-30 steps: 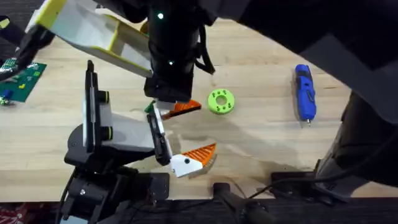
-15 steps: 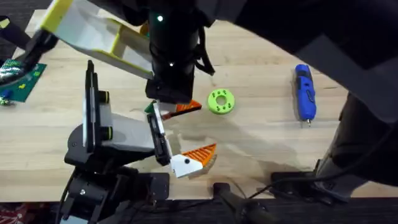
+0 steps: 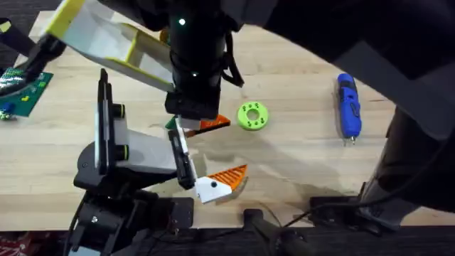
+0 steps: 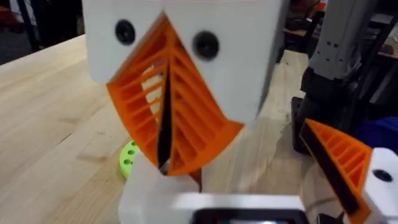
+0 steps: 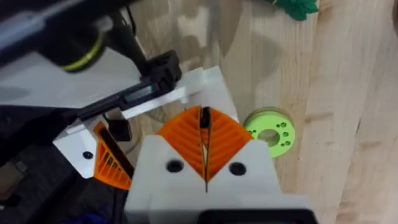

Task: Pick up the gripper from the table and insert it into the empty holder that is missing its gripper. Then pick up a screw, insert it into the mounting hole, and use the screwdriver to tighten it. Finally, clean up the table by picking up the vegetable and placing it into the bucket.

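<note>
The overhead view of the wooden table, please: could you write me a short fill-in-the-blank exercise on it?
1. The blue pen-shaped screwdriver lies on the light wooden table, apart from the ring, toward the ____ arm's side.
2. The round ring with small holes is ____ in colour.
3. The orange ribbed fingertip on a white base sits at the front of the white-grey ____.

Missing words: right; green; holder

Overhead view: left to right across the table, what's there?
Green circuit board → holder → gripper mounted on the holder → green disc with holes → screwdriver.
</note>
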`<state>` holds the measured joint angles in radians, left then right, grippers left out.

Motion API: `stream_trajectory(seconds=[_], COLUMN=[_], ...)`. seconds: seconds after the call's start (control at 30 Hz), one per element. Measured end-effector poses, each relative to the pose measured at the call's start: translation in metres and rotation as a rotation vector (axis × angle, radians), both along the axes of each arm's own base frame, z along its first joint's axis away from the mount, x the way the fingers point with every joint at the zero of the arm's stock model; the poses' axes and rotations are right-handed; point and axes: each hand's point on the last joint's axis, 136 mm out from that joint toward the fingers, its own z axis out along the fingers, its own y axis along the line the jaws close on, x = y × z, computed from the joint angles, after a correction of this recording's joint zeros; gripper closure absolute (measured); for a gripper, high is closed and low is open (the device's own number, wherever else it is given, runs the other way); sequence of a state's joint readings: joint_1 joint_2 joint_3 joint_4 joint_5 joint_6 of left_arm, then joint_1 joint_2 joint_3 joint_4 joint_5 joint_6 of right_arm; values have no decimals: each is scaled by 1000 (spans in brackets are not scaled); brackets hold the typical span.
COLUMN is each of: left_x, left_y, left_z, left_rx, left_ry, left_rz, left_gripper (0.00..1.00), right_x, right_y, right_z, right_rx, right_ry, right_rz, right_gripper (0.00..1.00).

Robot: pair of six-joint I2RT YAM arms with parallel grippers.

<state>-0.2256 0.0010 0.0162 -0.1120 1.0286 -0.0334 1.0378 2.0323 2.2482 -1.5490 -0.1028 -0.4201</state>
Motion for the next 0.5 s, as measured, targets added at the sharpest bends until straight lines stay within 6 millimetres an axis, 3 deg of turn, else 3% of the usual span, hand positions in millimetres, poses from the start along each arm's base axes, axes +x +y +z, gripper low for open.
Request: stream_trajectory(seconds=[0.5], left_x=[0], left_y=[0], left_z=[0], left_rx=[-3], left_ry=[13], left_rz=[1], left_gripper=[15], right_x=[2], right_y=[3], right_z=[-7], right_rx=[-9], right_ry=[13], right_rz=[2], right_gripper=[994])
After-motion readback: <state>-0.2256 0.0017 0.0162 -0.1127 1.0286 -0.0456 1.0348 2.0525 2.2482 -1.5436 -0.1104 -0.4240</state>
